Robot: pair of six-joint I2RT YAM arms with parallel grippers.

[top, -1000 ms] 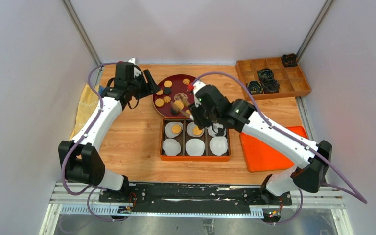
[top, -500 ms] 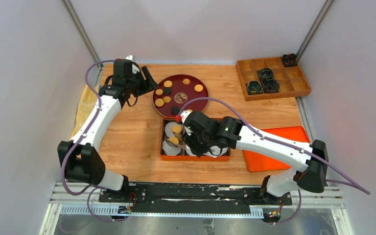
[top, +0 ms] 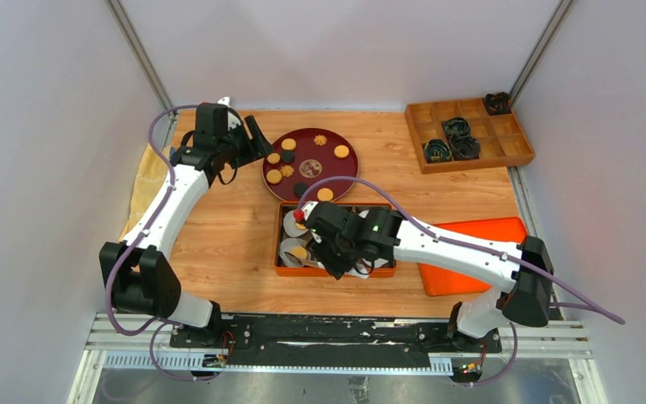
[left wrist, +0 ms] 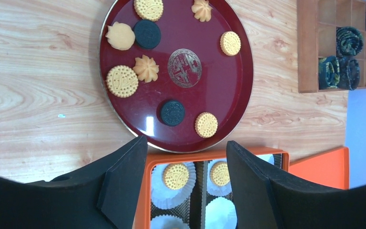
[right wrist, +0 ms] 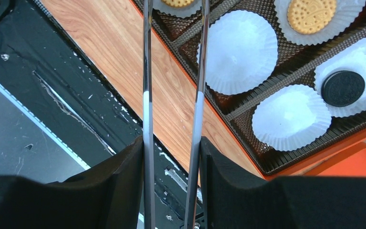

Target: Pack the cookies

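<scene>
The left gripper (left wrist: 187,147) hung with its jaws apart and empty over the left rim of the dark red plate (left wrist: 219,86). Nine cookies (left wrist: 122,81) lay loose there: golden ridged rounds, two black ones and flower shapes. Just beside the plate sat the orange box (left wrist: 209,155), with some of its paper cups (right wrist: 240,50) filled. The right gripper (right wrist: 171,140) was clamped on metal tongs (right wrist: 146,71). Their long axis ran straight ahead to a golden cookie (right wrist: 178,2) between the tips, at the near-left cup. Whether it was pinched could not be told.

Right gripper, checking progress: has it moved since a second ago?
Yes: right gripper came nearer, from the red plate's near edge to over the box.
</scene>
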